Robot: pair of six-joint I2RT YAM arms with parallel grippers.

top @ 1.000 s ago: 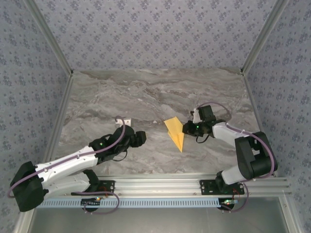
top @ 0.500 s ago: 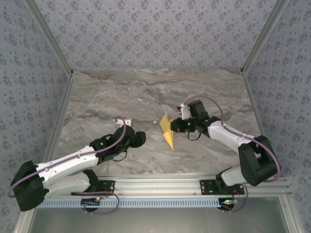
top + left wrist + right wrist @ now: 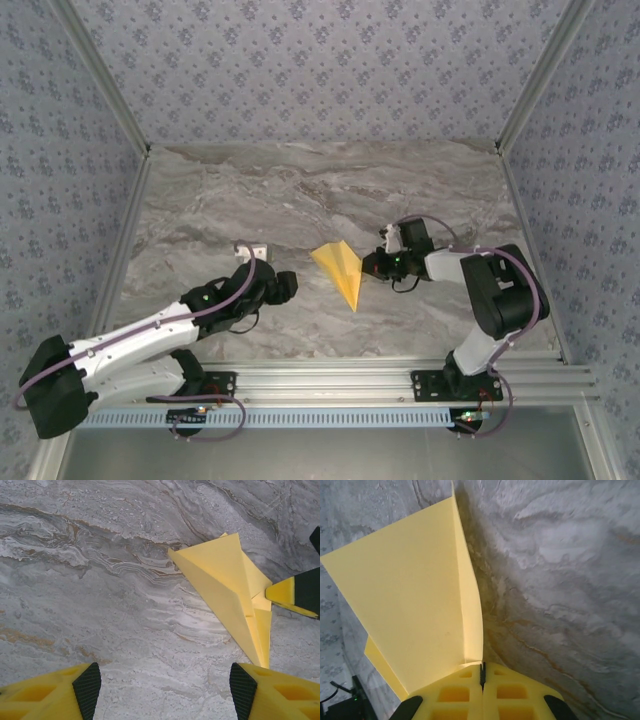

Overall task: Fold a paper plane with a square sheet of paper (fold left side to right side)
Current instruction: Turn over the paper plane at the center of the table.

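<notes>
The square sheet of paper (image 3: 340, 272) is yellow and folded into a pointed dart, like a paper plane, with its tip toward the near edge. It sits mid-table. My right gripper (image 3: 372, 265) is shut on the paper's right edge. In the right wrist view the pads (image 3: 482, 672) pinch the paper (image 3: 415, 605), and one flap stands up from the table. My left gripper (image 3: 290, 285) hangs open to the left of the paper, apart from it. In the left wrist view the paper (image 3: 225, 580) lies ahead of the open left gripper (image 3: 165, 685), with a right fingertip (image 3: 295, 592) at its edge.
A small white piece (image 3: 255, 247) lies on the marble table (image 3: 250, 200) beside the left arm. Patterned walls and metal posts (image 3: 530, 90) enclose the table. A metal rail (image 3: 330, 380) runs along the near edge.
My right gripper carried the paper a little to the left and turned it, so the flap that lay flat now stands and spreads leftward. The left arm has barely moved.
</notes>
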